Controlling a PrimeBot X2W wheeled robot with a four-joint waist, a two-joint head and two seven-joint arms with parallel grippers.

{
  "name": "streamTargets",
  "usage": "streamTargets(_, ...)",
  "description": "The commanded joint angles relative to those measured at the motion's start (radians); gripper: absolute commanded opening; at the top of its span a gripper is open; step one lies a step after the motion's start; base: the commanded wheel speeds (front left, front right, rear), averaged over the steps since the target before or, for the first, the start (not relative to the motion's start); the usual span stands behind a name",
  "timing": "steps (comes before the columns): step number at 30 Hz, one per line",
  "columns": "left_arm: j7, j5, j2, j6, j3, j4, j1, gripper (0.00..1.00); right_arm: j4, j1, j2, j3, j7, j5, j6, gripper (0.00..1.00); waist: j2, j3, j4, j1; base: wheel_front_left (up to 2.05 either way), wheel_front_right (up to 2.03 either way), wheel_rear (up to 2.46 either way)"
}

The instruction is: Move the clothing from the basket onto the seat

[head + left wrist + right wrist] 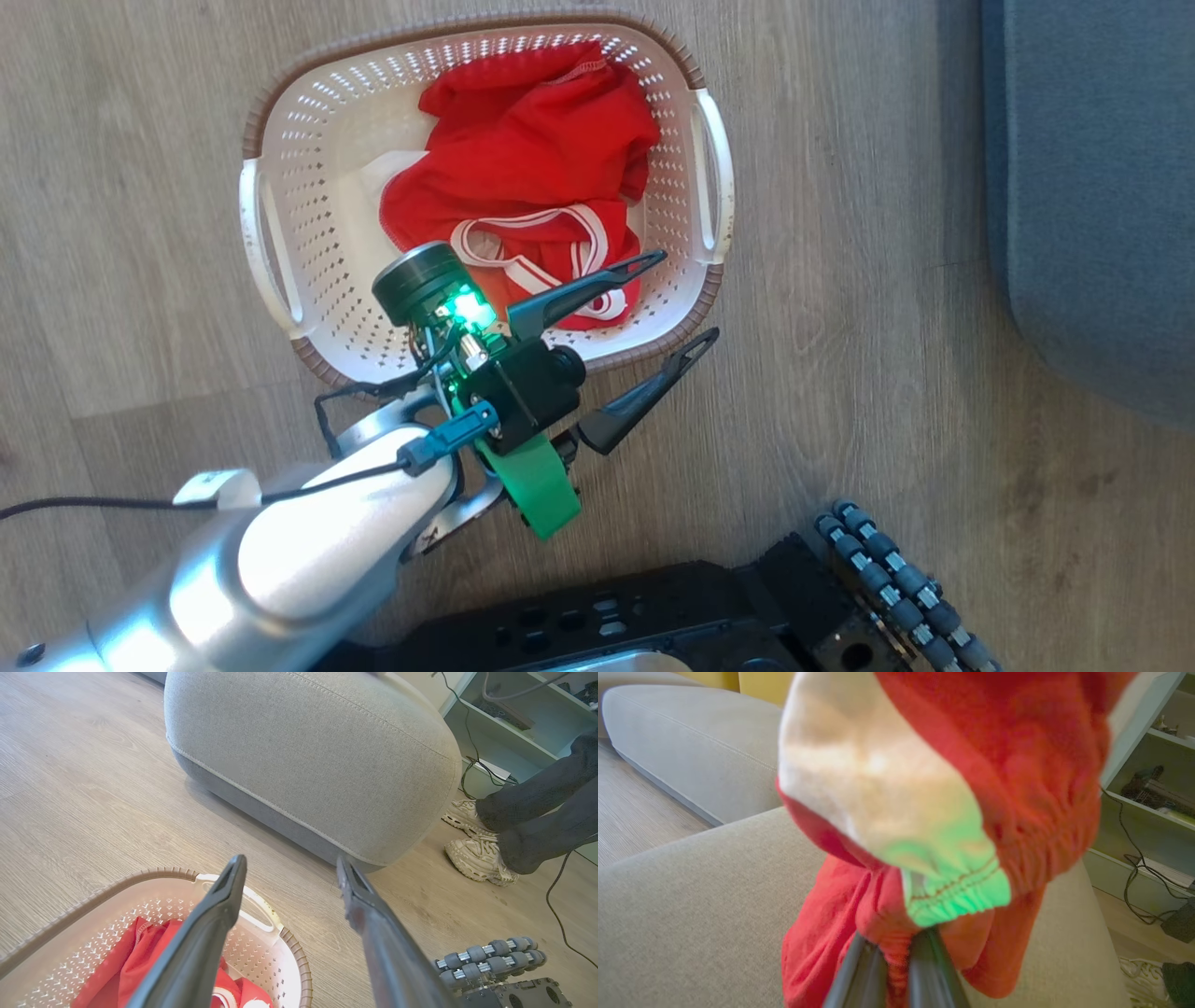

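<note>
Right gripper (894,947) pinches a red garment (1041,774) tight, held up over the grey seat (691,914). The carry looks nearly done, and the next move probably calls for lowering and letting go. Left gripper (689,294) hovers spread wide at the rim of the basket (308,187), where more clothing (532,140) lies.

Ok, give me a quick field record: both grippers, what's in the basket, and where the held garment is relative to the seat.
left gripper: open, empty, above the rim of the cream perforated plastic laundry basket
right gripper: shut on a red fabric garment with a white band
held garment: over the grey upholstered seat cushion; contact unclear
basket contents: crumpled red clothing with white bands
nearby: a person's pale shoes beside the seat
</note>
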Motion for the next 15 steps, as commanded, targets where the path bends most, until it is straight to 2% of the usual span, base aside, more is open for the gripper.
streamTargets(1, -0.005, 0.007, 0.017, -0.007, 0.028, -0.036, 0.016, 1.00, -0.028, -0.003, -0.023, 0.002, -0.006, -0.008, 0.002, 0.00, 0.0000, 0.001, 0.000, -0.0001, 0.00, 0.00, 0.00)
streamTargets(2, -0.005, 0.006, 0.017, -0.007, 0.030, -0.035, 0.015, 1.00, -0.008, -0.003, -0.022, -0.008, -0.011, -0.009, 0.002, 0.00, 0.0000, 0.001, 0.000, -0.0001, 0.00, 0.00, 0.00)
streamTargets(3, -0.005, 0.006, 0.016, -0.007, 0.031, -0.034, 0.015, 1.00, 0.014, -0.003, -0.021, -0.016, -0.018, -0.007, 0.002, 0.20, 0.0000, 0.001, 0.000, -0.0001, 0.00, 0.00, 0.00)
streamTargets(4, -0.005, 0.005, 0.014, -0.007, 0.032, -0.032, 0.014, 1.00, 0.034, -0.004, -0.022, -0.019, -0.032, -0.005, 0.002, 0.66, 0.0000, 0.000, 0.001, -0.0001, 0.00, 0.00, 0.00)
streamTargets(5, -0.005, 0.005, 0.012, -0.007, 0.033, -0.031, 0.013, 1.00, 0.054, 0.001, -0.026, -0.015, -0.048, -0.012, 0.002, 1.00, 0.0000, -0.002, 0.000, -0.0001, 0.00, 0.00, 0.00)
streamTargets(15, -0.005, -0.007, -0.020, -0.007, 0.059, -0.015, 0.014, 1.00, 0.272, 0.067, -0.091, 0.083, -0.147, -0.003, 0.002, 1.00, 0.0000, -0.079, -0.001, -0.0001, 0.00, 0.00, 0.00)
